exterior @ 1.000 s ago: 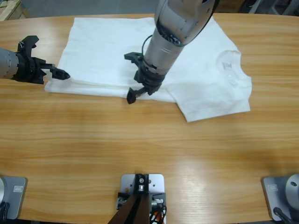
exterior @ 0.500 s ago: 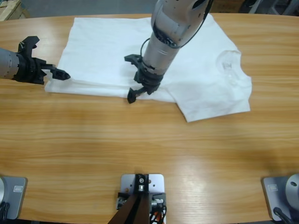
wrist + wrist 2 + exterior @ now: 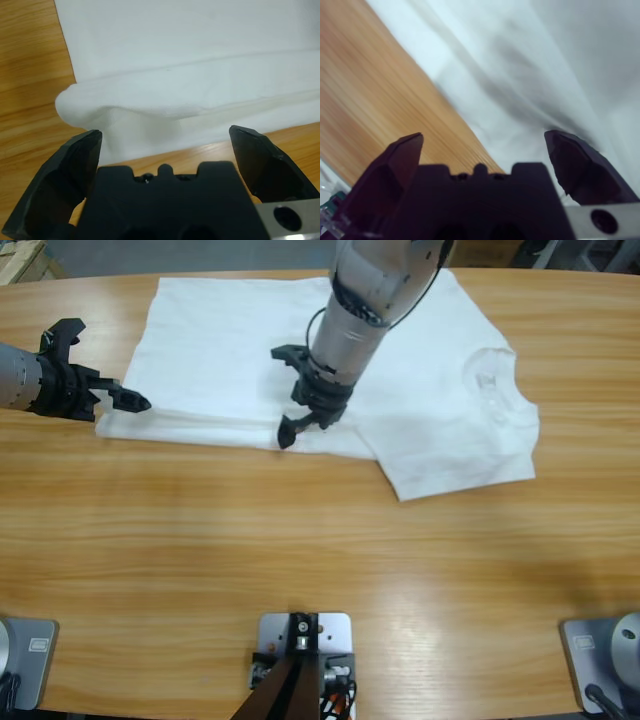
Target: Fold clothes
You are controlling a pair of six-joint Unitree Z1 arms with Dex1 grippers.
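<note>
Wooden table point(image 3: 300, 540) bears the flat, partly folded white T-shirt point(image 3: 420, 390).

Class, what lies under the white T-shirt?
The T-shirt lies flat on the wooden table. Its front edge is doubled over another cloth layer; anything else beneath is covered.

The left gripper point(image 3: 165, 150) stood with its jaws spread wide, just short of the white T-shirt's point(image 3: 190, 60) folded, rounded corner, which lay on the wooden table point(image 3: 25, 90).
</note>
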